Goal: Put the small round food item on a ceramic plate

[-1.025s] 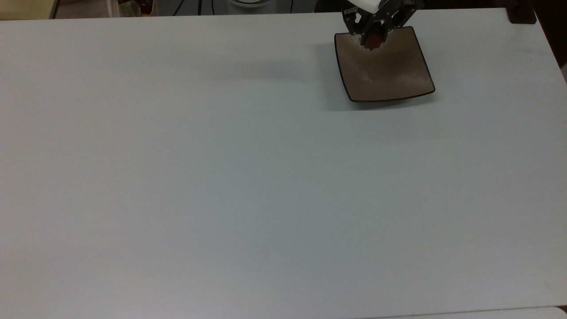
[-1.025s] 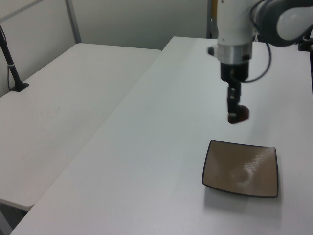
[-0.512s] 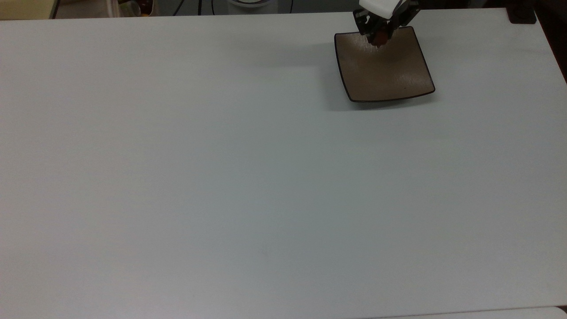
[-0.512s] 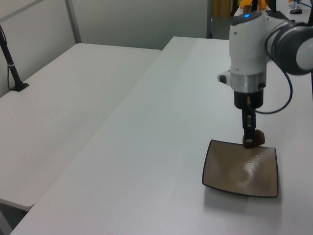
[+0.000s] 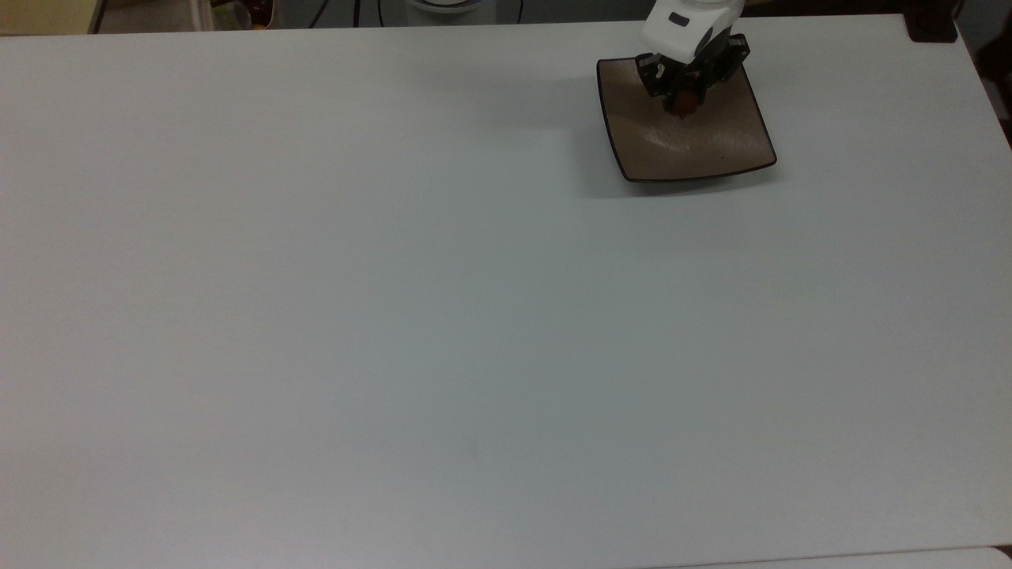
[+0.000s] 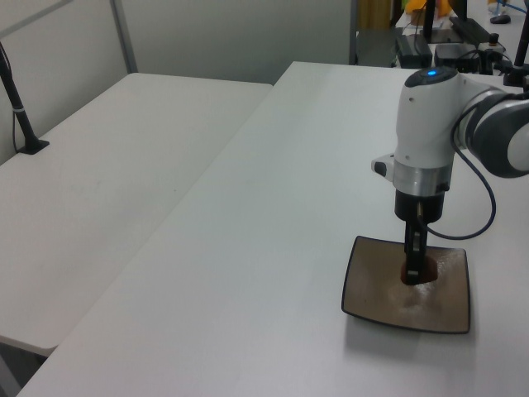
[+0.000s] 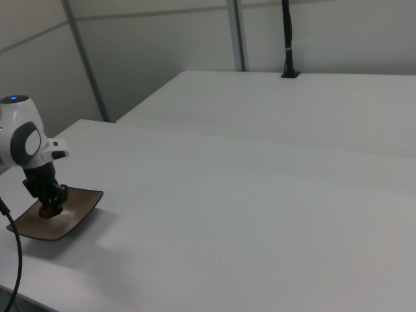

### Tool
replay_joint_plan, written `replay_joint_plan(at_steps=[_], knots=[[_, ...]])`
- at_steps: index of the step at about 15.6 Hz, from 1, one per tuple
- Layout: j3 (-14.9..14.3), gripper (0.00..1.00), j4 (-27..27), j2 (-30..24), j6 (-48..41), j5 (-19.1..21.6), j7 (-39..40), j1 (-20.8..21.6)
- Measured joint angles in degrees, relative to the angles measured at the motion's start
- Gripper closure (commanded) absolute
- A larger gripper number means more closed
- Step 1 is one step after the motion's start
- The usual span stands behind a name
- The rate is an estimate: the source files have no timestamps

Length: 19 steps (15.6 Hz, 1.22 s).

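Small round food item (image 5: 685, 102) mostly hidden between the gripper (image 5: 685, 96) fingers.

No text, label, brand, number or sign can be read anywhere in these views. The white tabletop is unmarked, the square brown-taupe glazed plate bears only faint streaks, and the white arm housing carries no legible lettering.
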<state>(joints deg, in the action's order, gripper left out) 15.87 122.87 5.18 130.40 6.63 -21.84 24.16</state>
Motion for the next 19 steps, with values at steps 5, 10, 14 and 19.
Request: replay_joint_plan(at_steps=[5, 10, 14, 19], knots=[[0.03, 0.57, 2.70, 0.11, 4.59, -0.22, -0.01, -0.02], [0.07, 0.19, 2.99, 0.42, 5.65, -0.33, 0.00, -0.02], [0.07, 0.00, 2.99, 0.63, 5.70, -0.33, 0.00, -0.07], [0.07, 0.00, -0.35, 0.26, 3.58, -0.36, -1.58, -1.85]])
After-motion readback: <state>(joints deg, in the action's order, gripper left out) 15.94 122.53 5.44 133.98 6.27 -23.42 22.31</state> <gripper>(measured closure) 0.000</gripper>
